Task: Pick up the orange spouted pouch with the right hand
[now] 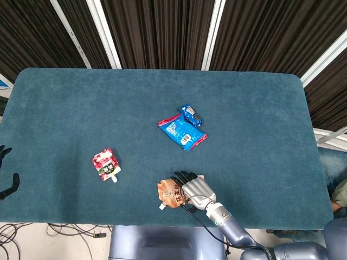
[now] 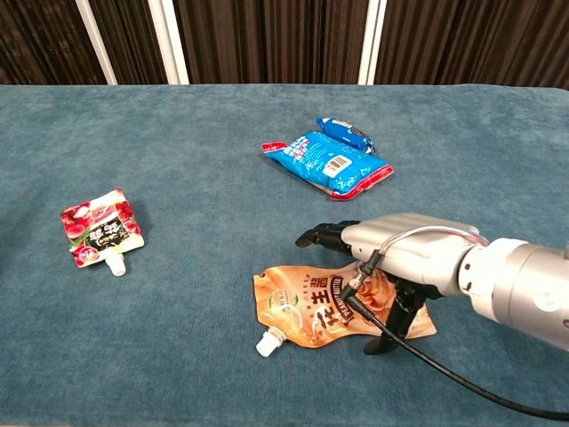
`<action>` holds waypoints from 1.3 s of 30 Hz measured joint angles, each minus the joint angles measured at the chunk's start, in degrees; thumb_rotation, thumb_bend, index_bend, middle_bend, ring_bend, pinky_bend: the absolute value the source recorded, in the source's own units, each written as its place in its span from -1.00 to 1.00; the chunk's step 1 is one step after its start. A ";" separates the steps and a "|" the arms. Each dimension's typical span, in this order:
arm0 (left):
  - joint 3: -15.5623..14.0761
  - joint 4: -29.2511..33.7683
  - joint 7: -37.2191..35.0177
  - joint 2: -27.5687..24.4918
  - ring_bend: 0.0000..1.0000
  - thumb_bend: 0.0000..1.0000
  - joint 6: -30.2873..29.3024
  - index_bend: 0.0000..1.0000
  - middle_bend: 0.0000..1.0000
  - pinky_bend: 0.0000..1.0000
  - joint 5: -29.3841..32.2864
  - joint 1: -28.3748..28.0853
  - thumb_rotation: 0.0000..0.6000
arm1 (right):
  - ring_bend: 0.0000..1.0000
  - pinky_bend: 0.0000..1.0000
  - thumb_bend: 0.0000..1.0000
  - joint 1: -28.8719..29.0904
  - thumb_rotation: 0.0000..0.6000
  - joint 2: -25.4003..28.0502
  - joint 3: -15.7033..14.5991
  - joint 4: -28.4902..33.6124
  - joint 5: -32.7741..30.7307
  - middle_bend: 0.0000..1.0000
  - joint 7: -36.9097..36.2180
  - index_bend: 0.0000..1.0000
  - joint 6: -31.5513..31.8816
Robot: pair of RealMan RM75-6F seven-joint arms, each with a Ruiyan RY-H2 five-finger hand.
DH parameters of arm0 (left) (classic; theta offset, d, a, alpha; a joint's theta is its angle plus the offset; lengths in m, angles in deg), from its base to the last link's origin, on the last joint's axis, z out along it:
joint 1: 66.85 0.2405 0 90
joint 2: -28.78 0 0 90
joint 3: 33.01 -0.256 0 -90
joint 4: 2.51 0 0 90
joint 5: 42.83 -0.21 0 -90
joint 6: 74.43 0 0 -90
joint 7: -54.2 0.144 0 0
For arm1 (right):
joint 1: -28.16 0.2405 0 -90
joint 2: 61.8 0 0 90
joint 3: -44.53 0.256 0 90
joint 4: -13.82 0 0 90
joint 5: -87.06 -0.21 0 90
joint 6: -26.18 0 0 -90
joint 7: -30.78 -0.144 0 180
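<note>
Two hands in view. Left hand barely shows at the table's left edge in the head view, only dark fingertips; cannot tell how its fingers lie. Red pouch lies flat near the front-left part of the table, white spout toward the front edge. Orange pouch lies flat near the front edge, about mid-width: glossy orange with a paler panel, large printed characters, white spout at its front-left corner, left top corner slightly curled. Its right half is covered by the right hand, which hangs over it palm down, fingers spread and reaching left past the pouch's far edge, thumb pointing down at the pouch's near edge. Cannot tell if the fingers touch the pouch; nothing looks pinched. A black cable runs from the hand toward the front right. Blue bag sits near the table's centre, well apart from the pouch, with a small blue packet touching its far side.
</note>
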 measured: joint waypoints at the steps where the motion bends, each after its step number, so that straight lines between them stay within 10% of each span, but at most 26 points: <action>1: 0.00 0.01 0.01 -0.01 -0.76 0.02 0.00 -0.76 -0.92 -0.81 0.01 0.00 1.00 | -0.92 -0.70 -0.71 0.09 1.00 -0.04 -0.09 -0.09 -0.22 -0.92 -0.01 -0.83 -0.09; 16: 0.08 -0.08 -0.14 0.01 -0.76 0.02 0.00 -0.76 -0.92 -0.81 0.10 -0.03 1.00 | -0.85 -0.70 -0.71 3.21 1.00 -2.14 -0.20 -3.03 -2.92 -0.79 0.02 -0.75 -2.30; 39: 0.03 -0.09 -0.30 -0.11 -0.76 0.01 0.28 -0.75 -0.92 -0.81 0.15 -0.11 1.00 | -0.08 -0.61 -0.28 5.38 1.00 -4.29 -0.15 -5.16 -7.61 -0.30 -0.34 -0.68 -0.65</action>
